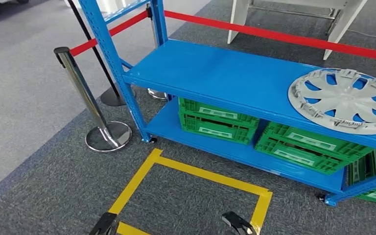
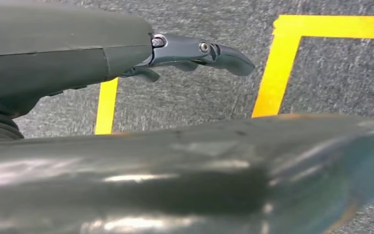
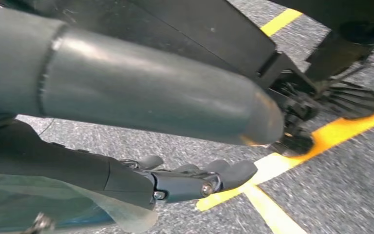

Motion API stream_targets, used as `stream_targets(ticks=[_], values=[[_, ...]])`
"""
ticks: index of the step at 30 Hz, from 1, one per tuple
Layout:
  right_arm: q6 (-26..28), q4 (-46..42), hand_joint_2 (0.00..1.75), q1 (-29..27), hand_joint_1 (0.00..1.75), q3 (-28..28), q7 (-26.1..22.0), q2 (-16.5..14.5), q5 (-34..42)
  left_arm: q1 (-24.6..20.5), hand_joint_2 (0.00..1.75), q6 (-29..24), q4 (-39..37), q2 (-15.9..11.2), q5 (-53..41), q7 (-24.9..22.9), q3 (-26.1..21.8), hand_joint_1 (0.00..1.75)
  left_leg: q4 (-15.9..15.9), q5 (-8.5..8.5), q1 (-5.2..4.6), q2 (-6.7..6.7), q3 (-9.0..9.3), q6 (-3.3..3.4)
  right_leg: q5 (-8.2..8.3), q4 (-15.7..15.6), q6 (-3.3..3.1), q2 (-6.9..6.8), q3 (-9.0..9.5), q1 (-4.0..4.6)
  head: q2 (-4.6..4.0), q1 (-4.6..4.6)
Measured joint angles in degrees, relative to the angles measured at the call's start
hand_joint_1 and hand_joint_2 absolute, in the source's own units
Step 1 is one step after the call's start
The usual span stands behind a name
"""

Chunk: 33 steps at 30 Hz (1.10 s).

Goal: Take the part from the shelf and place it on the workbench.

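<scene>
The part is a silver wheel cover [image 1: 345,99] lying flat on the middle board of the blue shelf [image 1: 215,73], at the shelf's right end and partly cut off by the picture's edge. My left hand [image 2: 185,51] hangs over the grey carpet beside yellow tape, its fingers stretched out and holding nothing. My right hand [image 3: 185,180] also hangs low over the carpet near a yellow tape line, its fingers extended side by side with nothing in them. Both hands are far from the wheel cover.
Green crates [image 1: 218,120] [image 1: 303,147] fill the shelf's bottom board. A yellow tape square [image 1: 191,174] marks the floor before the shelf. Chrome stanchions [image 1: 85,93] with a red belt [image 1: 274,34] stand at the left and behind. White table legs [image 1: 237,19] are at the back.
</scene>
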<state>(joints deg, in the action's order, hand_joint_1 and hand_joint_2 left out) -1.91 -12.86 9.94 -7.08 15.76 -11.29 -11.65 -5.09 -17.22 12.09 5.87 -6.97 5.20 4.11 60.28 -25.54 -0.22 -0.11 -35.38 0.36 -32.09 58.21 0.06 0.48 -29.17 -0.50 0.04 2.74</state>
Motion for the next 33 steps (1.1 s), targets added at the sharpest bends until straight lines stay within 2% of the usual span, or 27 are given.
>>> stream_targets(ticks=[2, 4, 5, 6, 8, 9, 10, 11, 13, 14, 15, 16, 17, 19, 20, 22, 24, 25, 26, 27, 29, 30, 31, 33], values=[[-0.04, 0.01, 0.00, -0.03, 0.00, -0.02, 0.00, -0.01, -0.01, -0.03, 0.00, 0.00, -0.02, -0.05, -0.02, -0.01, 0.00, 0.00, -1.24, -0.88, -0.17, -0.08, 0.68, 0.50, 0.00, -0.06, 0.92, -0.07, 0.66, -0.03, 0.00, 0.01], [-0.08, 0.01, 0.00, -0.04, 0.00, -0.05, -0.01, -0.01, -0.04, 0.05, 0.00, -0.03, -0.03, -0.10, -0.03, -0.02, -0.01, 0.00, -2.05, -1.15, 0.08, -0.23, 1.82, 1.02, -0.25, 0.49, 1.65, -0.25, 1.13, -0.09, 0.00, -0.02], [-0.08, 0.01, 0.00, 0.07, 0.00, -0.07, -0.02, -0.01, -0.05, 0.03, 0.00, -0.04, -0.03, -0.14, -0.04, -0.02, -0.01, 0.00, -2.42, -1.26, 0.21, -0.28, 2.53, 1.26, -0.84, 1.73, 1.93, -0.29, 0.57, -0.10, 0.00, -0.15], [-0.08, 0.01, 0.00, 0.21, 0.00, -0.08, -0.03, -0.01, -0.07, -0.06, 0.00, -0.05, -0.03, -0.16, -0.05, -0.02, -0.02, 0.00, -2.73, -1.40, 0.30, -0.30, 3.09, 1.45, -1.84, 4.15, 2.08, -0.31, -0.85, -0.13, 0.00, -0.27], [-0.07, 0.01, 0.00, 0.36, 0.00, -0.11, -0.03, 0.00, -0.07, -0.18, 0.00, 0.02, -0.03, -0.14, -0.06, -0.02, -0.01, 0.00, -2.82, -1.93, 0.24, -0.29, 3.61, 1.71, -4.38, 11.04, 2.34, -0.30, -5.50, -0.15, 0.00, -0.49], [-0.07, 0.01, 0.00, 0.25, 0.00, -0.11, -0.02, 0.01, -0.08, -0.13, 0.00, 0.06, -0.03, -0.11, -0.06, -0.02, -0.01, 0.00, -2.81, -2.29, 0.23, -0.30, 3.89, 1.74, -5.20, 13.69, 2.41, -0.31, -7.83, -0.17, 0.00, -0.51], [-0.06, 0.01, 0.00, 0.09, 0.00, -0.12, -0.01, 0.01, -0.09, -0.02, 0.00, 0.08, -0.03, -0.11, -0.06, -0.02, 0.00, 0.00, -2.80, -2.70, 0.22, -0.31, 4.33, 1.71, -5.09, 14.65, 2.48, -0.31, -9.39, -0.19, 0.00, -0.53], [-0.06, 0.01, 0.00, -0.06, 0.00, -0.13, 0.00, 0.02, -0.10, 0.08, 0.00, 0.07, -0.03, -0.11, -0.05, -0.02, -0.01, 0.00, -2.79, -3.17, 0.23, -0.32, 4.92, 1.64, -3.75, 13.62, 2.52, -0.34, -9.95, -0.21, 0.00, -0.53], [-0.06, 0.01, 0.00, -0.20, 0.00, -0.14, 0.00, 0.02, -0.11, 0.15, 0.00, 0.05, -0.03, -0.11, -0.05, -0.02, -0.01, 0.00, -2.81, -4.35, 0.27, -0.31, 6.38, 1.35, 1.83, 7.00, 2.34, -0.46, -8.62, -0.26, 0.00, -0.52], [-0.07, 0.04, 0.00, -0.19, 0.00, -0.14, 0.00, 0.02, -0.11, 0.10, 0.00, 0.04, -0.03, -0.11, -0.05, -0.02, -0.01, 0.00, -2.78, -4.92, 0.26, -0.32, 7.08, 1.08, 3.55, 3.92, 2.13, -0.59, -7.88, -0.19, 0.00, -0.48], [-0.07, 0.07, 0.00, -0.16, 0.00, -0.15, -0.01, 0.02, -0.11, 0.03, 0.00, 0.04, -0.03, -0.11, -0.05, -0.02, -0.01, 0.00, -2.78, -5.47, 0.23, -0.32, 7.52, 0.70, 4.62, 1.90, 1.75, -0.77, -7.11, -0.05, 0.00, -0.47], [-0.07, 0.09, 0.00, -0.16, 0.00, -0.16, 0.00, 0.02, -0.11, -0.01, 0.00, 0.04, -0.03, -0.11, -0.05, -0.02, 0.00, 0.00, -2.72, -5.87, 0.21, -0.29, 7.95, 0.29, 4.86, 1.21, 1.28, -0.89, -6.77, 0.11, 0.00, -0.38], [-0.05, 0.13, 0.00, -0.14, 0.00, -0.17, 0.00, 0.04, -0.13, -0.07, 0.00, 0.02, -0.04, -0.10, -0.05, -0.02, 0.00, 0.00, -2.64, -6.09, 0.19, -0.27, 8.38, -0.08, 4.41, 1.17, 0.77, -0.96, -6.48, 0.26, 0.00, -0.31], [-0.02, 0.15, 0.00, -0.12, 0.00, -0.19, -0.01, 0.07, -0.18, -0.12, 0.00, -0.03, -0.03, -0.09, -0.06, -0.01, 0.00, 0.00, -1.49, -6.11, 0.27, -0.16, 8.49, -0.57, 4.89, 0.84, -0.11, -0.88, -5.41, 0.16, 0.00, -0.14], [-0.01, 0.16, 0.00, -0.05, 0.00, -0.20, -0.03, 0.08, -0.20, -0.21, 0.00, -0.04, -0.03, -0.10, -0.06, -0.01, 0.00, 0.00, 0.43, -6.04, 0.32, -0.14, 7.53, -0.78, 4.81, 0.60, -0.43, -0.84, -4.82, 0.07, 0.00, -0.03], [-0.04, 0.16, 0.00, 0.09, 0.00, -0.22, -0.08, 0.08, -0.21, -0.36, 0.00, -0.04, -0.03, -0.10, -0.07, 0.01, 0.00, 0.00, 6.92, -6.98, 0.48, -0.13, 3.57, -1.25, 4.39, 0.25, -0.90, -0.81, -3.92, -0.06, 0.00, 0.18], [-0.08, 0.16, 0.00, 0.04, 0.00, -0.28, -0.09, 0.09, -0.22, -0.24, 0.00, 0.07, -0.03, -0.09, -0.07, 0.01, 0.00, 0.00, 12.87, -9.90, 0.59, -0.13, -1.08, -1.64, 3.60, 0.19, -1.14, -0.67, -3.12, -0.06, 0.00, 0.23], [-0.08, 0.17, 0.00, -0.03, 0.00, -0.30, -0.09, 0.10, -0.22, -0.10, 0.00, 0.15, -0.04, -0.09, -0.07, 0.01, 0.00, 0.00, 13.98, -10.91, 0.61, -0.13, -2.63, -1.73, 3.14, 0.19, -1.15, -0.56, -2.60, -0.06, 0.00, 0.24], [-0.08, 0.17, 0.00, -0.07, 0.00, -0.32, -0.09, 0.11, -0.22, 0.03, 0.00, 0.23, -0.04, -0.09, -0.07, 0.01, 0.00, 0.00, 13.50, -10.79, 0.61, -0.13, -3.42, -1.74, 2.68, 0.19, -1.12, -0.43, -2.00, -0.05, 0.00, 0.24], [-0.09, 0.18, 0.00, -0.07, 0.00, -0.33, -0.09, 0.13, -0.22, 0.07, 0.00, 0.28, -0.05, -0.10, -0.07, 0.01, 0.00, 0.00, 11.40, -9.23, 0.60, -0.13, -3.42, -1.65, 2.21, 0.19, -1.05, -0.34, -1.35, -0.05, 0.00, 0.24], [-0.10, 0.20, 0.00, -0.03, 0.00, -0.37, -0.09, 0.13, -0.22, 0.05, 0.00, 0.28, -0.06, -0.15, -0.05, -0.01, -0.01, 0.00, 4.51, -3.49, 0.43, -0.08, -2.29, -1.11, 1.18, 0.22, -0.74, -0.26, -0.35, 0.01, 0.00, 0.25], [-0.11, 0.21, 0.00, 0.00, 0.00, -0.39, -0.09, 0.13, -0.22, 0.04, 0.00, 0.28, -0.07, -0.18, -0.03, -0.04, -0.02, 0.00, 1.78, -1.63, 0.32, -0.05, -1.79, -0.81, 0.66, 0.21, -0.43, -0.22, 0.05, 0.08, 0.00, 0.27], [-0.13, 0.22, 0.00, 0.00, 0.00, -0.39, -0.07, 0.13, -0.23, 0.10, 0.00, 0.28, -0.08, -0.20, -0.01, -0.09, -0.02, 0.00, 0.00, -0.45, 0.19, -0.03, -1.43, -0.48, 0.18, 0.09, -0.06, -0.18, 0.28, 0.15, 0.00, 0.28], [-0.15, 0.23, 0.00, -0.01, 0.00, -0.41, -0.04, 0.13, -0.28, 0.21, 0.00, 0.29, -0.10, -0.15, 0.01, -0.18, -0.02, 0.00, -0.83, -0.71, 0.13, -0.11, -0.88, 0.25, -0.12, 0.21, 0.91, -0.14, 1.13, 0.24, 0.00, 0.29]])
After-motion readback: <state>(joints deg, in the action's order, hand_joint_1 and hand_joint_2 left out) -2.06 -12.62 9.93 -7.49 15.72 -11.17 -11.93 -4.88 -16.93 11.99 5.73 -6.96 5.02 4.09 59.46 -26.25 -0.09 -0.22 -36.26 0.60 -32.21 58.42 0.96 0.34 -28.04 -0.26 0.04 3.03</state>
